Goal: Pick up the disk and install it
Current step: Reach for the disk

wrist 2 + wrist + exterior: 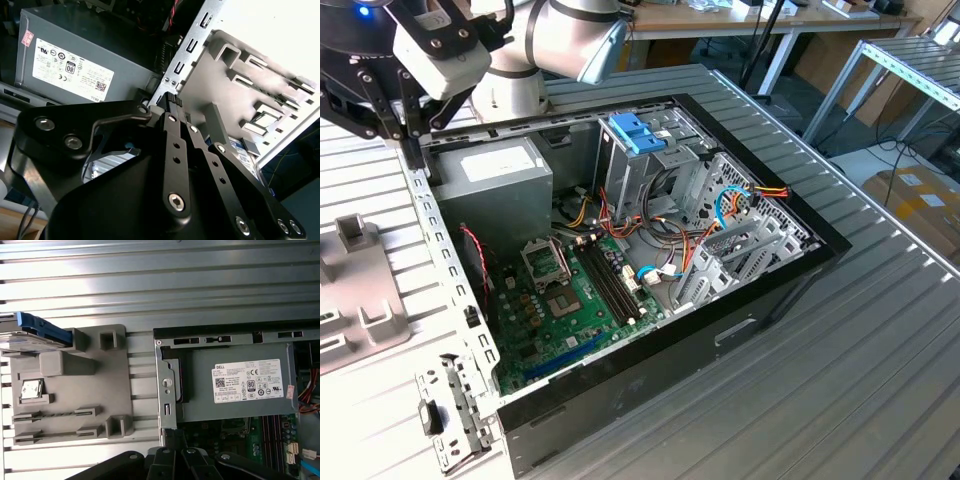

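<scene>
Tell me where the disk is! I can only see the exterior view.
Observer: In the first wrist view the disk lies at the edge of a grey holder plate, outside the computer case.
Operator: Is the hand holding it?
Observer: No. In that view the hand is at the case wall beside the power supply, apart from the disk.
Operator: Is the hand open?
Observer: In the second wrist view its fingertips meet with nothing between them.

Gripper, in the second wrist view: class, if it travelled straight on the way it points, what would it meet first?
Most likely the metal case rim, right ahead of the gripper, beside the grey power supply; depth is hard to judge.
</scene>
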Robot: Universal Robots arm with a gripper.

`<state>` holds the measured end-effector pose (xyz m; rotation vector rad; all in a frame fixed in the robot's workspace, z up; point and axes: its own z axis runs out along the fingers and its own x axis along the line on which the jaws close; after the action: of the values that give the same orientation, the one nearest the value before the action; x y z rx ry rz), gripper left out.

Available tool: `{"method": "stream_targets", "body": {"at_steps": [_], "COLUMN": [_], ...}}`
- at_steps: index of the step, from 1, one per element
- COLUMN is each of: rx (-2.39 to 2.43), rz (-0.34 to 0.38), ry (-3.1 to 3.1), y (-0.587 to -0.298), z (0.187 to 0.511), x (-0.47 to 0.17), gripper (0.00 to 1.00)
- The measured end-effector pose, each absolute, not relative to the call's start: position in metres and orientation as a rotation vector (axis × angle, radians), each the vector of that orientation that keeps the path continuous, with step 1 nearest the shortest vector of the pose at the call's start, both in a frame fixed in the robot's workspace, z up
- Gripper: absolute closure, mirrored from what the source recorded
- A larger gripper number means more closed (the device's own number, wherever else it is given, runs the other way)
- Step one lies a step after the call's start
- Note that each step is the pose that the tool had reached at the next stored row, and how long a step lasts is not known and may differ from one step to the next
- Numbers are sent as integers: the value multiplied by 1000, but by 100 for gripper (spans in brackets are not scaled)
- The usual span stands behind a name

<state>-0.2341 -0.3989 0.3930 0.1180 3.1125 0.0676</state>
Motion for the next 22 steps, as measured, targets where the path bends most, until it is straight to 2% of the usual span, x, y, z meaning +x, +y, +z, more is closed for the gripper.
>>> {"method": "stream_targets", "body": {"at_steps": [22], "rx": [118], "rz": [68], "ry": [3112], "y": [-399], "z": [393], "x": [-241], "gripper": [89]}}
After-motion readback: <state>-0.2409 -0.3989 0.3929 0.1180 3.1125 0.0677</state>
